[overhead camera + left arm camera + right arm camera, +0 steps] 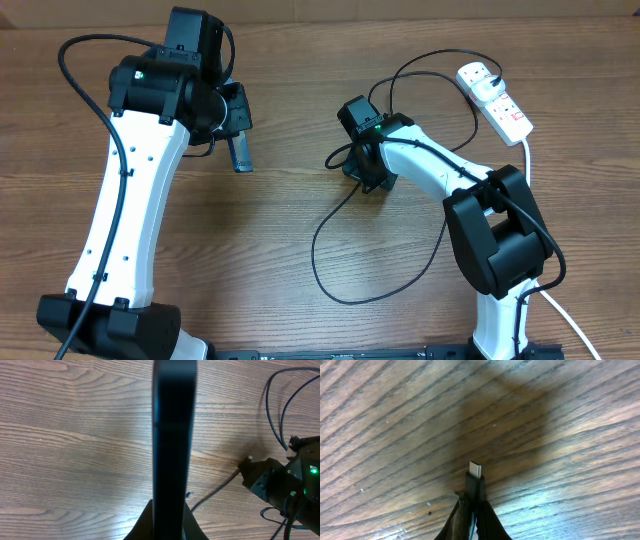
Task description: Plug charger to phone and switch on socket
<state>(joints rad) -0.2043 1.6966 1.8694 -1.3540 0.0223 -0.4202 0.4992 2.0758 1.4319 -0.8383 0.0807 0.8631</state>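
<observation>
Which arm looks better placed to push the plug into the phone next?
Right, I'd say. The right gripper is shut on the charger just behind its bare plug tip, while the left gripper only holds the phone edge-on.

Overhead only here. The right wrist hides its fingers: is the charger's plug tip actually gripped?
Observer: Yes. Right wrist view shows the right gripper shut on the charger, metal tip sticking out past the fingers.
Operator: Is it lined up with the phone?
Observer: No. That view shows only bare table ahead of the tip, no phone.
Operator: And the left side?
Observer: Left wrist view: left gripper shut on the phone, held edge-on to the camera; its port isn't visible.
</observation>
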